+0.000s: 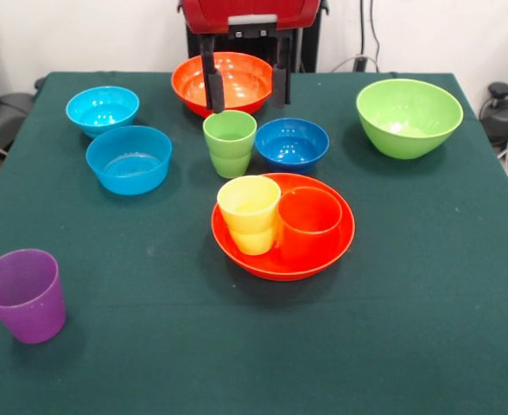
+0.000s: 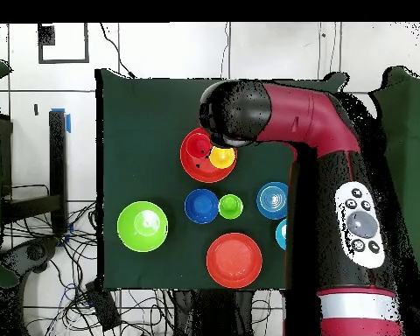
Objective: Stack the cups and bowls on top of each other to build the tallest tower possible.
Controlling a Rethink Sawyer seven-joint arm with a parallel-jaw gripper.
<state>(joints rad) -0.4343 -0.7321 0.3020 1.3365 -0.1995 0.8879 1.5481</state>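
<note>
Nearest, the purple cup [image 1: 22, 295] stands alone. Behind, the yellow cup [image 1: 249, 213] and orange cup [image 1: 309, 221] sit inside an orange bowl [image 1: 283, 226]. Farther, the green cup [image 1: 230, 143] stands beside the dark blue bowl [image 1: 292, 143], behind the gripper [image 1: 246, 84], fingers apart. No writing is readable.

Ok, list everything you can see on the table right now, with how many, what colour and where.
Orange bowls: two; one at the far middle, behind the gripper; a shallower one at the centre, holding two cups.
Green bowl: one, lime, far right.
Light blue bowls: two, far left; one behind the other.
Dark blue bowl: one, centre, beside the green cup.
Yellow cup: one, in the centre orange bowl.
Orange cup: one, same bowl, right of the yellow.
Green cup: one, upright, centre.
Purple cup: one, near left.
Table: one, dark green cloth.
Gripper: one, black, open, in front of the green cup.
</note>
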